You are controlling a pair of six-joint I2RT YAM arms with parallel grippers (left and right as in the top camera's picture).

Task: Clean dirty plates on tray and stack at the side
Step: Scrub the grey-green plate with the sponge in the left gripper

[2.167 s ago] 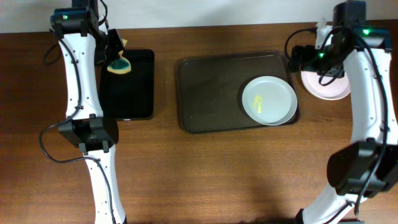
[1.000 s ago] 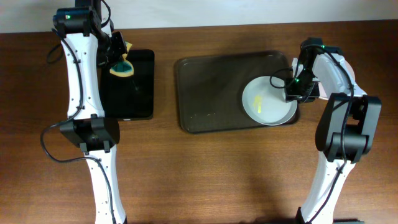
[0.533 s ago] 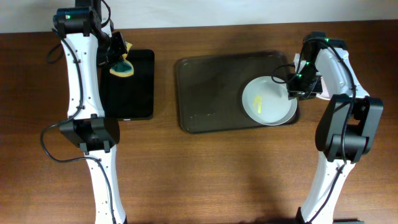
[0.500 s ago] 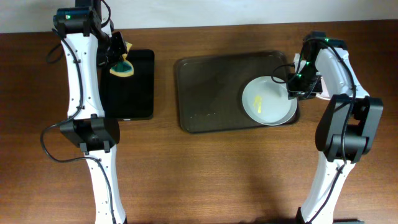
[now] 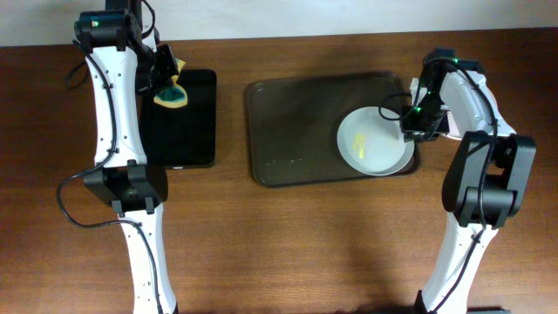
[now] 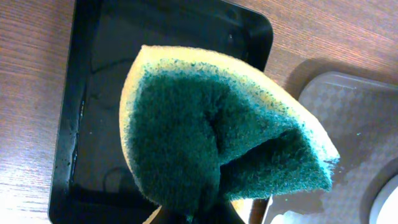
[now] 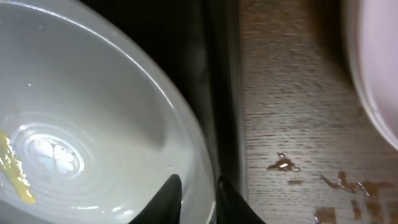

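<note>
One white plate (image 5: pixel 373 148) with a yellow smear (image 5: pixel 361 144) lies at the right end of the brown-grey tray (image 5: pixel 288 131). My right gripper (image 5: pixel 410 129) is closing on the plate's right rim. In the right wrist view the plate (image 7: pixel 93 124) fills the left, and the gripper (image 7: pixel 198 184) straddles its rim, one finger inside and one outside. My left gripper (image 5: pixel 162 80) hovers over the black tray, shut on a folded green-and-yellow sponge (image 5: pixel 170 94). In the left wrist view the sponge (image 6: pixel 217 130) hides most of that gripper (image 6: pixel 199 216).
A glossy black tray (image 5: pixel 179 139) sits left of the brown-grey one. A pinkish-white plate (image 7: pixel 373 74) rests on the table to the right of the tray, mostly behind my right arm in the overhead view. Small wet drops (image 7: pixel 283 165) mark the wood beside the tray's rim (image 7: pixel 221 93).
The right gripper has come down at the plate's right rim and its jaws have narrowed onto it. The left arm and its sponge have stayed where they were.
</note>
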